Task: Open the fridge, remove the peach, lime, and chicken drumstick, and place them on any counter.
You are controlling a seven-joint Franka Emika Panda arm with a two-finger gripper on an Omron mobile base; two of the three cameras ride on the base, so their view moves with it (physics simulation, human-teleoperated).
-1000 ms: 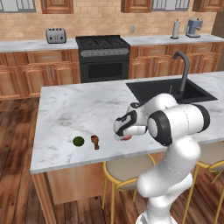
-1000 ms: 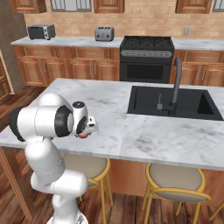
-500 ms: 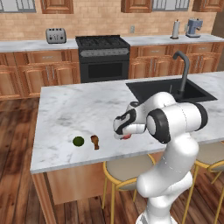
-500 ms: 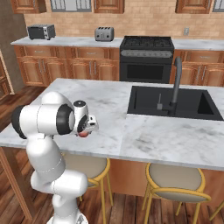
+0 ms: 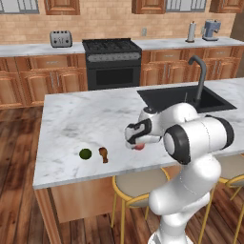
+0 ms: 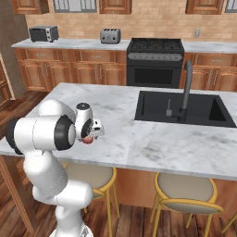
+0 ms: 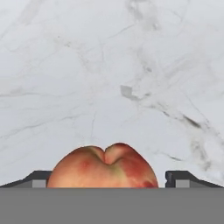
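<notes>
The orange-red peach (image 7: 105,168) sits low between my gripper's (image 7: 109,179) two dark fingertips (image 7: 181,177), with a gap showing on its right side. The gripper is open. In the left base view the gripper (image 5: 135,141) hangs just over the marble counter (image 5: 76,114) near its front edge, and the peach (image 5: 138,146) shows red under it. The dark green lime (image 5: 85,153) and the brown chicken drumstick (image 5: 103,154) lie side by side on the counter to the gripper's left. The right base view has the peach (image 6: 86,139) under the gripper (image 6: 90,135). The fridge is out of view.
A black sink (image 5: 183,97) with a curved tap (image 5: 199,76) is cut into the counter's right half. Round stools (image 5: 136,186) stand under the front edge. Behind, a black stove (image 5: 112,62) and a toaster (image 5: 60,38) line the far countertop.
The fingers have spread wider around the peach. The arm has hardly moved, and the lime and drumstick lie where they were.
</notes>
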